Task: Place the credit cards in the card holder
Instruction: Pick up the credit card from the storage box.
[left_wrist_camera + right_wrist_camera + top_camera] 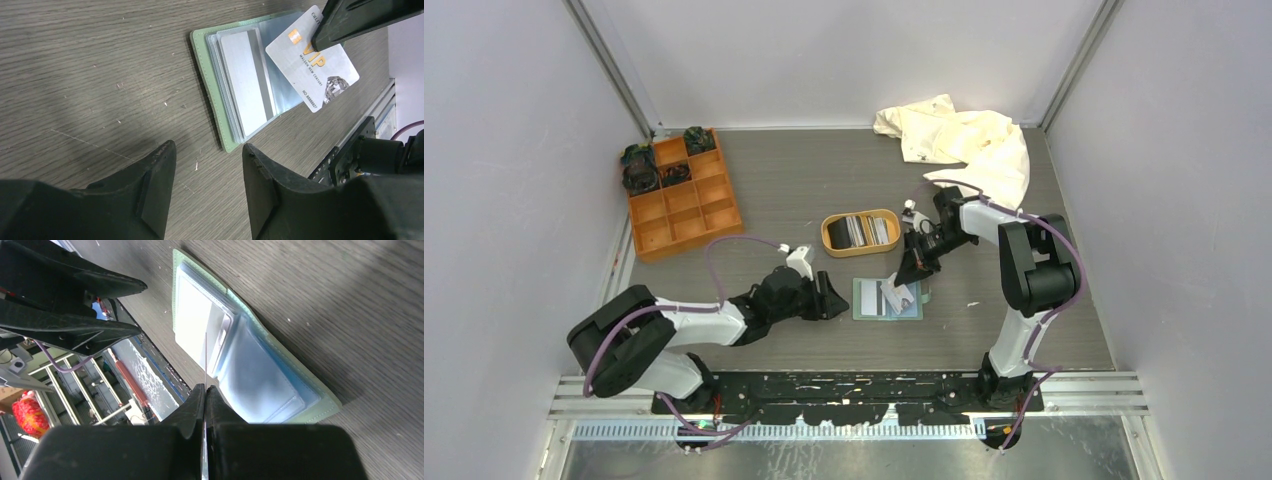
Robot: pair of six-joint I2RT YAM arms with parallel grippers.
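A cloth [959, 140] lies at the back, an orange box [682, 195] far left, and a tray [827, 234] of cards [861, 231] just behind the holder [210, 85]. The green holder lies open mid-table, a striped card [247, 80] in its clear sleeves; the left gripper [207, 150] stands spread just beside its edge; the right gripper [205, 387] pinches a silver VIP card [312, 60] tilted over it.

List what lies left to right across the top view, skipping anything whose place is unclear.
Orange compartment box → left tool → card holder → right arm's base.
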